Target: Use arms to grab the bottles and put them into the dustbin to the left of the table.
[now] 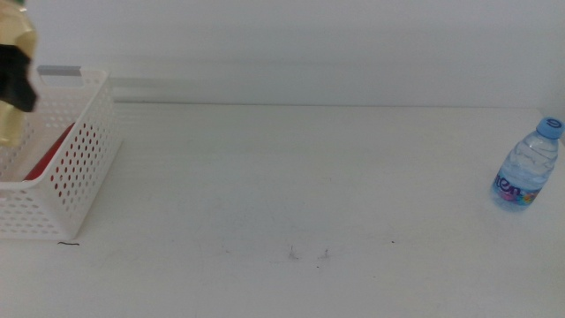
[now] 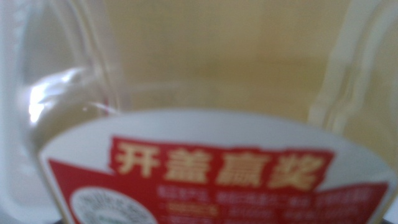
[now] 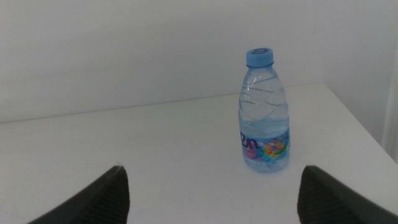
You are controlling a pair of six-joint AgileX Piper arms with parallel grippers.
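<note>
My left gripper (image 1: pixel 12 78) is at the far left edge of the middle view, shut on the yellow-liquid bottle (image 1: pixel 11 125) and holding it over the white perforated dustbin (image 1: pixel 84 150). That bottle fills the left wrist view (image 2: pixel 205 81), with its red and white label close up, and hides the jaws there. A slim red can (image 1: pixel 51 155) lies inside the dustbin. The small clear water bottle (image 1: pixel 528 164) with a blue cap stands upright at the table's right edge. My right gripper (image 3: pixel 212 175) is open and empty, a short way in front of the water bottle (image 3: pixel 263 115), and is out of the middle view.
The white table (image 1: pixel 291 185) carries a few tiny dark specks near its front middle. Its right edge runs just beyond the water bottle (image 3: pixel 367 124). A white wall stands behind the table.
</note>
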